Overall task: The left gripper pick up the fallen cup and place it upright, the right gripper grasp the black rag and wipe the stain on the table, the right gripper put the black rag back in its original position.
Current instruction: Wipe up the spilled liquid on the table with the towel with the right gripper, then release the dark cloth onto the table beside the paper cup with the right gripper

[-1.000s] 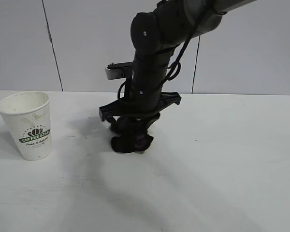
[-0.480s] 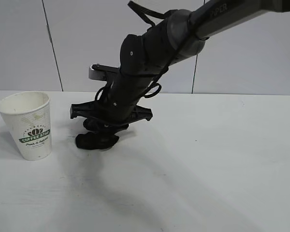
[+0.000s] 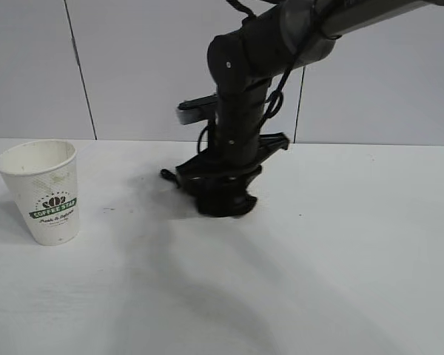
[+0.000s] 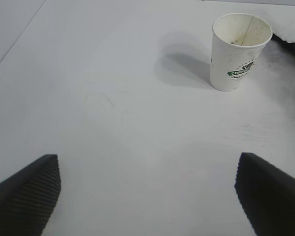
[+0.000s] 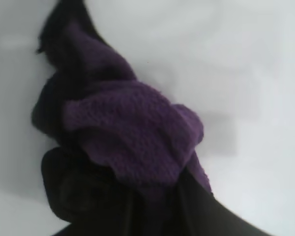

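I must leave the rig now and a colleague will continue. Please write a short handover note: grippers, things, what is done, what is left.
Left gripper: open, empty, parked short of the cup, nothing between its fingers.
Right gripper: shut on the rag, pointing steeply down, pressing it on the table mid-scene.
Cup: upright at the exterior view's left, clear of the right arm.
Stain: no blotches show on the bare table; anything under the rag is hidden.
Done: cup stood up; rag picked up; wiping under way.
Left: finish wiping, check the spot under the rag, return the rag to its place and release it.
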